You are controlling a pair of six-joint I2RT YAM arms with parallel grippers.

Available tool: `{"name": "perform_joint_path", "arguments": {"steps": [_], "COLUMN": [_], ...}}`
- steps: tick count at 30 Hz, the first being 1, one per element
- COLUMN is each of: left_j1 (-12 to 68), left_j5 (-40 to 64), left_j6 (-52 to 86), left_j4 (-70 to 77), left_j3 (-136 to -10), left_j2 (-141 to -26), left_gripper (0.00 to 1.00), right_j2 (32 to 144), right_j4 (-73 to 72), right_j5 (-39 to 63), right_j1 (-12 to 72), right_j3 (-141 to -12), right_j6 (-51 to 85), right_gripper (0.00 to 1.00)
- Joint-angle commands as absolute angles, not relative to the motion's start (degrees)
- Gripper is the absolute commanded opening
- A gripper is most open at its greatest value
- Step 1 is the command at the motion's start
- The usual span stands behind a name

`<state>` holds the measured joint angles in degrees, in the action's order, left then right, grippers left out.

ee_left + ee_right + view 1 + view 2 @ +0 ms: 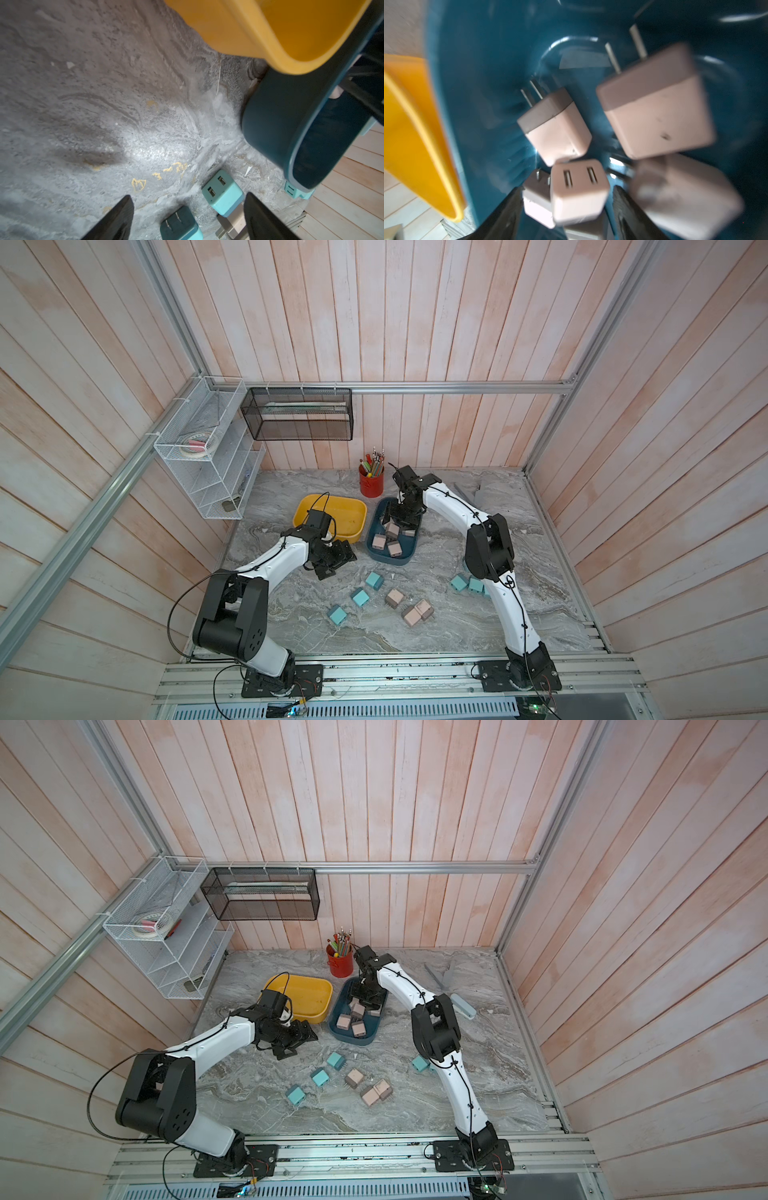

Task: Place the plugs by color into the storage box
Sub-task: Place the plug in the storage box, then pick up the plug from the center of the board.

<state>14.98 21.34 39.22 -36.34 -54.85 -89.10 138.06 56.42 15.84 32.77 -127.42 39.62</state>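
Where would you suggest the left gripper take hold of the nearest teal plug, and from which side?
Probably the teal plug by its body, across the two flat side faces, from above: it lies flat, prongs pointing sideways, both faces free.

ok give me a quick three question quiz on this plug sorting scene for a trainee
1. True or false: the left tool is inside the blue bin.
2. How many pink plugs lie loose on the table? A two, B three, C six.
3. Fill in: the plugs seen in the blue bin are ___ in colour.

Key
1. False, it hovers over the table.
2. B
3. pink
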Motion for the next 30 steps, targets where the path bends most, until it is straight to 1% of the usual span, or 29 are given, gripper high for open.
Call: {"name": "perform_joint_path", "arguments": {"steps": [1,3,8,10,13,16,22,30], "left_j1": [14.63,14.62,14.67,14.67,14.68,14.63,14.68,14.68], "left_j5": [20.56,20.81,22.31,22.25,22.13,22.48,22.38,21.88], "left_j6": [39.18,39.51,40.85,40.94,40.95,41.30,41.66,41.92], "left_j4": [-37.50,-37.31,-35.92,-35.86,-35.83,-35.70,-35.51,-35.54], "left_j3": [-58.39,-59.31,-60.03,-60.29,-60.38,-59.88,-57.73,-54.56], "left_j2": [-89.21,-89.55,-90.95,-91.52,-91.76,-91.72,-90.71,-88.62], "left_gripper": [0.85,0.85,0.85,0.85,0.85,0.85,0.85,0.85], "right_j2": [129.05,122.54,104.99,100.15,94.88,93.02,93.30,98.70], "right_j4": [61.83,59.93,47.98,45.07,40.10,37.33,32.74,29.53], "right_j5": [11.08,9.89,9.72,10.25,10.87,12.20,15.85,23.09], "right_j1": [32.64,33.44,37.72,39.67,43.59,46.32,48.78,49.94], "right_j3": [-128.84,-122.24,-94.82,-85.26,-75.56,-70.11,-62.86,-62.46], "right_j6": [34.61,32.96,30.97,33.16,34.58,35.33,35.22,35.41], "right_gripper": [0.76,0.78,0.78,0.78,0.77,0.76,0.74,0.74]}}
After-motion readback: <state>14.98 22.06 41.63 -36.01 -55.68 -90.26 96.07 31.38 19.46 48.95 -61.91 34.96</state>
